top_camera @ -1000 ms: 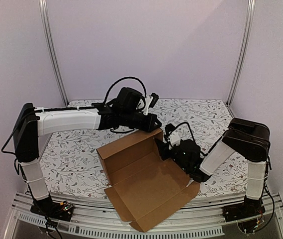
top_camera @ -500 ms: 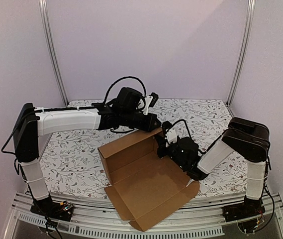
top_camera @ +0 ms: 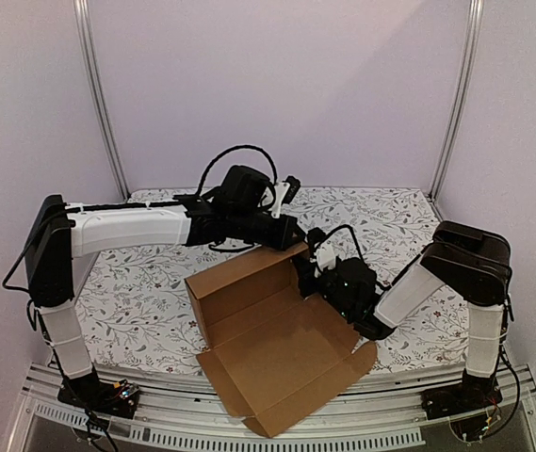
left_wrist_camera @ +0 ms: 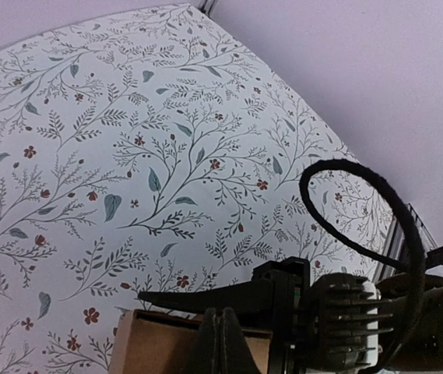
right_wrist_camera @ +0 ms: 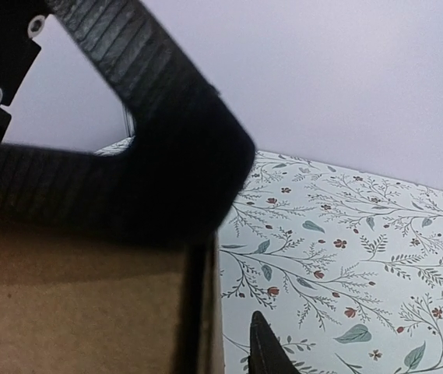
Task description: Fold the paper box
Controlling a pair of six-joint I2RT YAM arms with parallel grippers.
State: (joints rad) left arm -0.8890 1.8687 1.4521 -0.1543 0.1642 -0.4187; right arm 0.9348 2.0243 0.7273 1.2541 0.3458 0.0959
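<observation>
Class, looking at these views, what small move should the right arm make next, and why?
Probably tip the right gripper inward, raising the paper box's right side wall: its fingers sit either side of that wall near the far corner, where the shut left gripper meets the back wall.

No legible text, label, brand, number or sign in any view: the paper box (top_camera: 277,363) shows plain brown faces, the table cover (top_camera: 145,301) only a floral print.

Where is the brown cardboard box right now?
In the top view, the brown corrugated cardboard box lies half folded at the near middle of the floral-print table, between the left arm and the right arm.
</observation>
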